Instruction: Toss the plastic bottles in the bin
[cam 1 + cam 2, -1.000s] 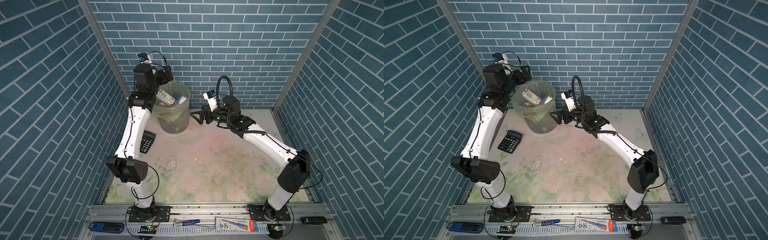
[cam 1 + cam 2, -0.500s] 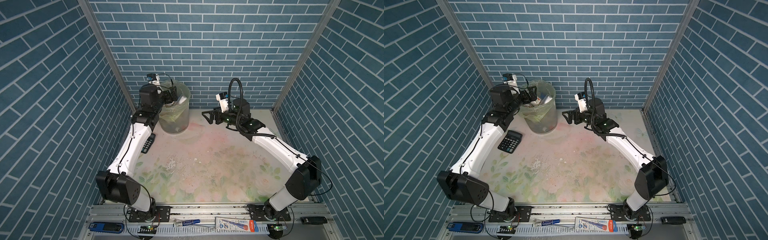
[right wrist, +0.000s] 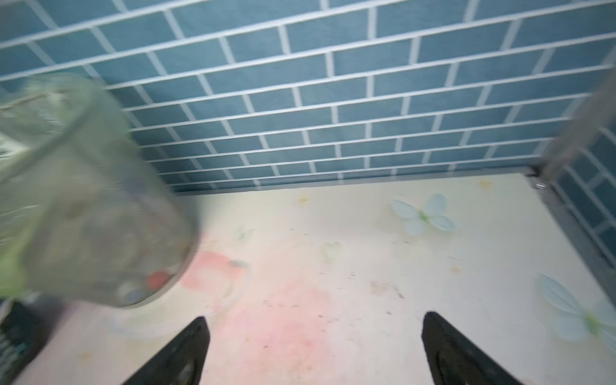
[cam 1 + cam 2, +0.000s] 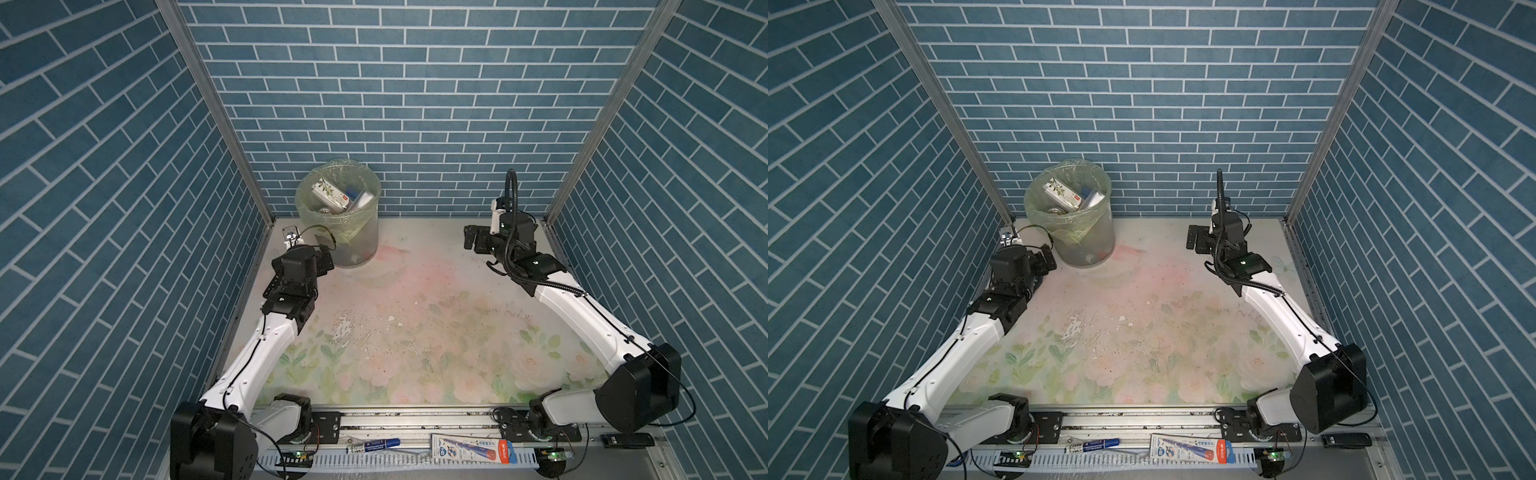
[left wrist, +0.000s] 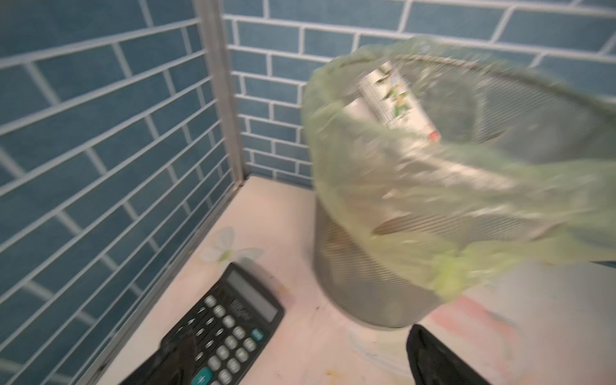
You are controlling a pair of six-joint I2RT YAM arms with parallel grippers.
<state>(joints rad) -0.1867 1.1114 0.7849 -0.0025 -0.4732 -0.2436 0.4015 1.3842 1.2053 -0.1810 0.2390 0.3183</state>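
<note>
Bottles lie in the bin, so none seems left to grab: my left gripper and right gripper both hang empty, jaws wide apart.

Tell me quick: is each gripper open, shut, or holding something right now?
Left gripper: open, holding nothing.
Right gripper: open, holding nothing.

Left jaws have dropped from over the bin to beside its base — right jaws backed well away.
</note>
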